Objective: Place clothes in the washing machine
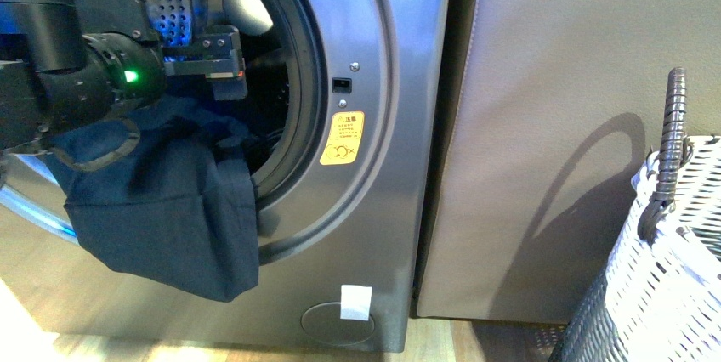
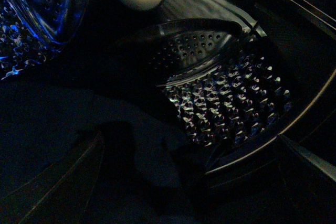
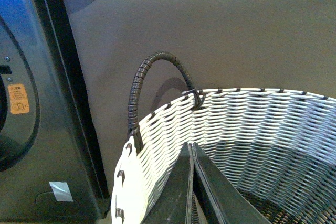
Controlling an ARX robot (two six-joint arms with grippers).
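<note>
Left arm's black housing filled the near corner of the front view, its left gripper [image 1: 223,58] reaching into the porthole of the washing machine [image 1: 383,124]; jaw gap couldn't be told, nothing seen clamped. Clothes [image 1: 170,209] hung just below that gripper, draped over the door rim, part inside the dim drum [image 2: 226,103], most outside. White basket [image 3: 252,129] surrounded the right gripper [image 3: 191,182], fingers pressed together, holding nothing. Orange sticker [image 1: 342,138] sat beside the porthole.
</note>
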